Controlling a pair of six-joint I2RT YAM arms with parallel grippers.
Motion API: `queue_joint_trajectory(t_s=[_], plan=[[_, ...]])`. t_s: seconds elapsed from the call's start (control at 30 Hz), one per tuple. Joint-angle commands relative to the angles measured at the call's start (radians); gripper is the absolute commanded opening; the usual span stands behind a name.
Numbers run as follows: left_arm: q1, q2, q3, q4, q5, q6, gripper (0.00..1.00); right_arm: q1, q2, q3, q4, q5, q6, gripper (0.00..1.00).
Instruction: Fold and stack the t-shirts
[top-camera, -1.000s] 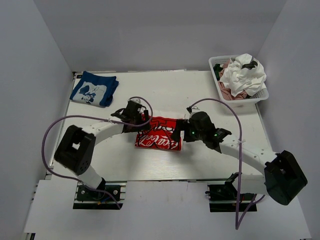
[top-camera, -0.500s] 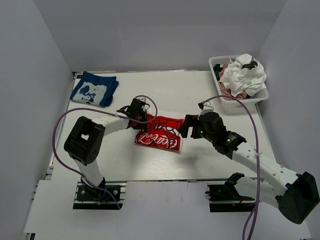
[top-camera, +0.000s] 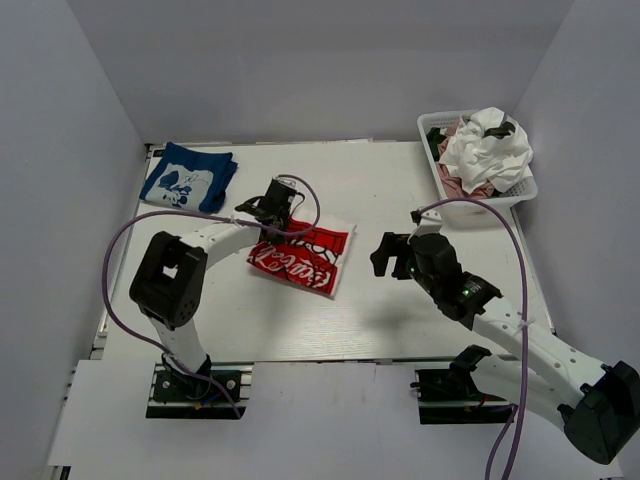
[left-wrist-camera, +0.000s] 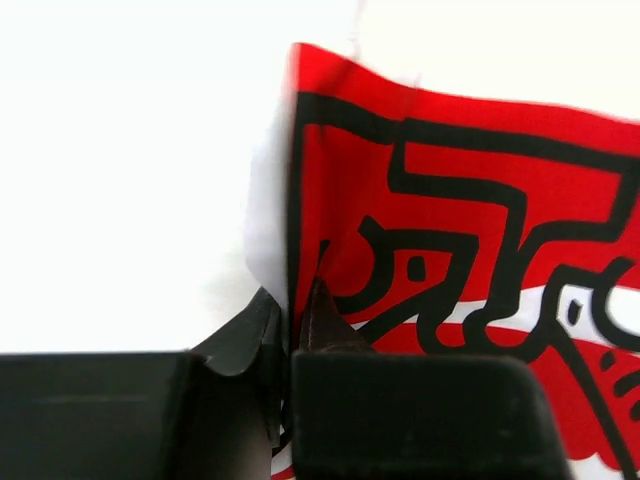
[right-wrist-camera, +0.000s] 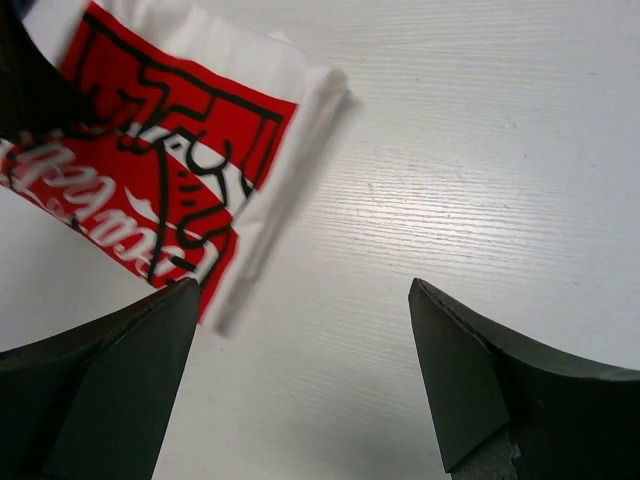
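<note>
A folded white t-shirt with a red logo print (top-camera: 300, 258) lies at mid-table, turned slightly askew. My left gripper (top-camera: 268, 222) is shut on its upper left edge; in the left wrist view the fingertips (left-wrist-camera: 318, 310) pinch the white and red cloth (left-wrist-camera: 470, 200). My right gripper (top-camera: 383, 255) hangs open to the right of the shirt, nothing between its fingers, and the shirt's corner (right-wrist-camera: 200, 170) shows at upper left in its wrist view. A folded blue t-shirt (top-camera: 188, 178) with a white graphic lies at the far left. More crumpled t-shirts, white (top-camera: 488, 148) and pink (top-camera: 462, 185), fill the basket.
The white mesh basket (top-camera: 524, 190) stands at the table's far right corner. Purple cables loop over both arms. Grey walls close in on the left, back and right of the table.
The left gripper shut on the red-print shirt's edge and dragged it left, turning it. The right gripper drew back to the right, staying open.
</note>
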Motion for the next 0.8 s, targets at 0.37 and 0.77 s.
queue_joint_trajectory(t_s=[0.37,0.77], plan=[[0.138,-0.127,0.162,0.289,-0.327,0.583,0.0,-0.011,0.063,-0.007,0.096,0.094,-0.068,0.9],[0.341,0.018,0.448,0.235,-0.143,0.771,0.0,-0.024,0.178,0.029,0.12,0.098,-0.071,0.9]])
